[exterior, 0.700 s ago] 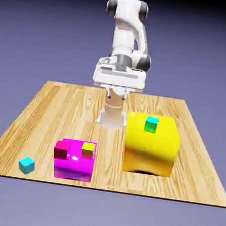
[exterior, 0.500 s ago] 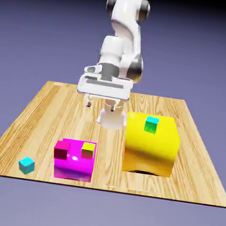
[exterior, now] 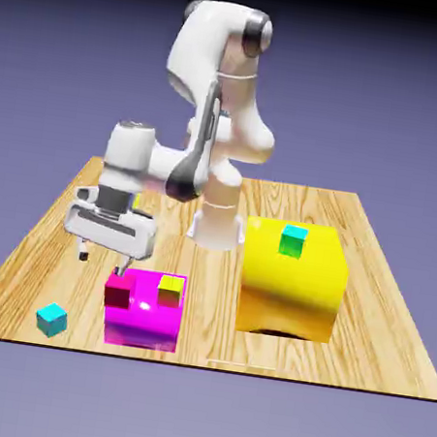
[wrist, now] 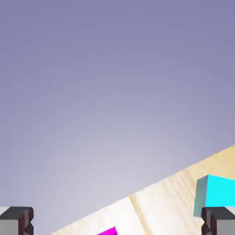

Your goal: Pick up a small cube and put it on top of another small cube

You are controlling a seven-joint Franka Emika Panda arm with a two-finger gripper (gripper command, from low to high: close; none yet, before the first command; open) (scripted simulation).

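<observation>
On the light wooden plank desk (exterior: pixel 366 312) stand a big glossy yellow block (exterior: pixel 292 282) bearing a small cyan-topped cube with a green side (exterior: pixel 293 240), and a smaller magenta block (exterior: pixel 145 315) carrying a dark red cube (exterior: pixel 118 292) and a yellow cube (exterior: pixel 170 290). Nothing is stacked yet: the pincer (exterior: pixel 102 254) of the white robot arm (exterior: pixel 217 85) hangs wide and empty above the desk. The tiny all-cyan cube (exterior: pixel 51 318) lies untouched near the desk's front edge toward the exterior view's left, below the pincer and apart from it, so grasp, lift and placing all remain.
</observation>
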